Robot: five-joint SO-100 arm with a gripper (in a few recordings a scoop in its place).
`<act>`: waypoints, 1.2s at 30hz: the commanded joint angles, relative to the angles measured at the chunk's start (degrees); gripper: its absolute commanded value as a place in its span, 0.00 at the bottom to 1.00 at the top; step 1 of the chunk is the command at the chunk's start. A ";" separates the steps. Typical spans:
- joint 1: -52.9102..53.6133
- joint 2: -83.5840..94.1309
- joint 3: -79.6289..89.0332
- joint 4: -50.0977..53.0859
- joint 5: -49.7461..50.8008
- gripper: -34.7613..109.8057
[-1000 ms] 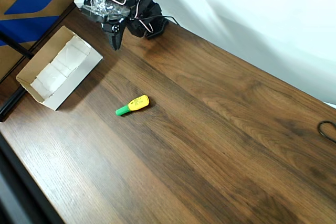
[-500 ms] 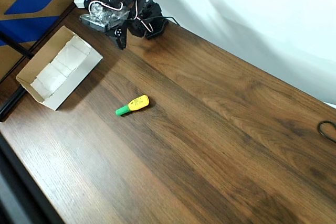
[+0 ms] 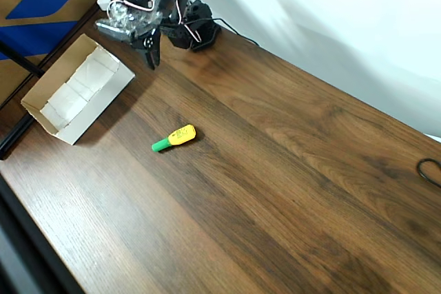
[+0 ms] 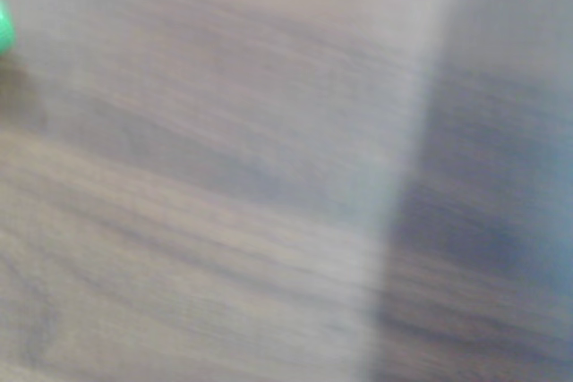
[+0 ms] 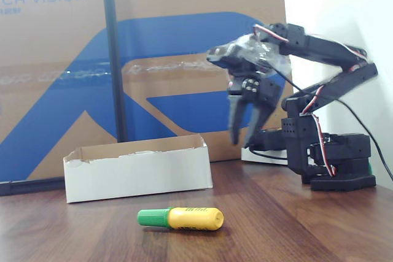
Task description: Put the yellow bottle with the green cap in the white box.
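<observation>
Bottle [image 3: 174, 136] lying on its side mid-tabletop [image 3: 289, 170], green cap pointing toward the left edge, untouched. Box [image 3: 76, 89] sitting empty near the back-left corner, well apart from it. Tool [image 5: 245, 136] hanging raised by the arm base, fingers slightly apart, holding nothing. Reach step pending: next move needs swinging out over the bottle and lowering.

Dark wood-grain desk [image 3: 289, 170], smooth with a faint sheen. Matt cardboard white box [image 3: 76, 98]. Glossy plastic yellow bottle with the green cap [image 5: 181, 218].
</observation>
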 commanded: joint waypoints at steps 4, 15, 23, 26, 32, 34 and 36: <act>0.09 -9.14 -6.50 -2.99 -0.35 0.29; -2.02 -31.20 -20.65 -6.06 0.00 0.30; -4.75 -45.35 -30.41 -11.16 0.35 0.31; -7.21 -48.69 -33.31 -12.13 0.97 0.31; -12.22 -54.58 -39.46 -11.87 0.97 0.31; -13.80 -56.78 -41.48 -11.60 1.05 0.31; -15.29 -58.89 -43.15 -11.51 1.23 0.31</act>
